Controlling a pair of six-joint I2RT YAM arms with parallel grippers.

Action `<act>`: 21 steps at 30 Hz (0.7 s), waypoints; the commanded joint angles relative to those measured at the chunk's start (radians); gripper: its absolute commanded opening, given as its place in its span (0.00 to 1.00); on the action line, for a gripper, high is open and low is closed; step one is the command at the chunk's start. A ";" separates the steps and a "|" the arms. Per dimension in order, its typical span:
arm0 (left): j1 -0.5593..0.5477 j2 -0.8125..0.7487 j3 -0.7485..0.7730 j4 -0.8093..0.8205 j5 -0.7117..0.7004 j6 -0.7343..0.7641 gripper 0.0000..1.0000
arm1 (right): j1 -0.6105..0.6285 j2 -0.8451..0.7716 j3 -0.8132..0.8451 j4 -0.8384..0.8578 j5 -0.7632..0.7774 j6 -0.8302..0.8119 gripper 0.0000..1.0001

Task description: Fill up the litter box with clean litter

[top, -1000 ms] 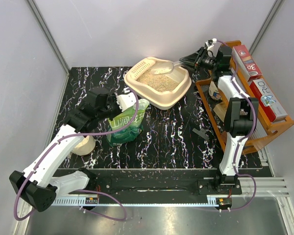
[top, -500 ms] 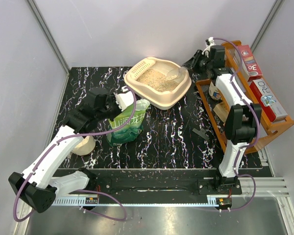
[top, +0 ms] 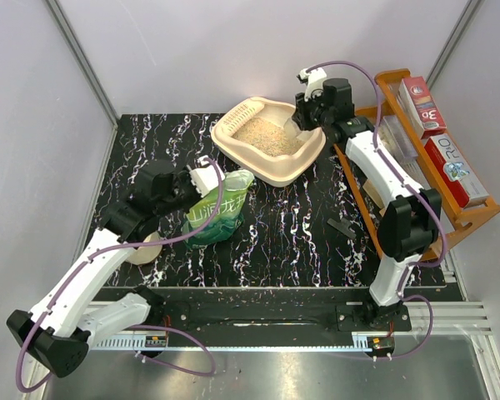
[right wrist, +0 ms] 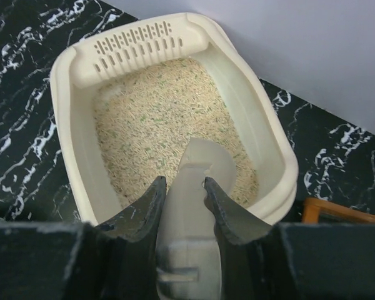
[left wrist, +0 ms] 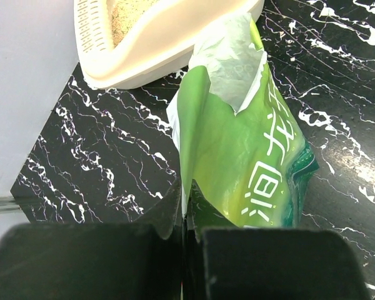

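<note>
Right gripper [right wrist: 184, 187] holds the handle of a cream scoop [right wrist: 203, 156] between half-closed jaws. One second ago the scoop lay level over the litter box [right wrist: 72, 69] with a load; now it points down inside and looks empty, so one more portion probably joined the clean litter [right wrist: 150, 125] on its floor. The right arm stretches forward over the rim. Left gripper [left wrist: 184, 231], shut, pinches the green bag [left wrist: 237, 162] beside the box.

A black surface [top: 300, 225] veined with white lies beneath the right end effector [right wrist: 182, 187], with plain pale grey walls [top: 192, 50] behind it. An orange wooden rack [top: 462, 218] stands to its right; a metal rail [top: 258, 340] runs along the near edge.
</note>
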 commanded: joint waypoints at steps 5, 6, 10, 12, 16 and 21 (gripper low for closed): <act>-0.005 -0.064 -0.002 0.153 -0.011 -0.008 0.00 | -0.010 -0.194 0.150 -0.203 -0.475 -0.023 0.00; -0.005 -0.064 -0.005 0.165 -0.014 -0.011 0.00 | -0.010 -0.192 0.171 -0.239 -0.543 -0.016 0.00; -0.002 -0.063 -0.008 0.184 -0.020 -0.012 0.00 | -0.005 -0.180 0.212 -0.321 -0.833 0.069 0.00; 0.000 -0.063 -0.005 0.184 -0.021 -0.011 0.00 | 0.001 -0.187 0.196 -0.322 -0.874 0.070 0.00; 0.001 -0.066 -0.003 0.190 -0.031 -0.012 0.00 | 0.030 -0.191 0.156 -0.322 -0.882 0.026 0.00; 0.003 -0.069 0.003 0.195 -0.037 -0.012 0.00 | 0.079 -0.140 0.161 -0.318 -0.874 -0.017 0.00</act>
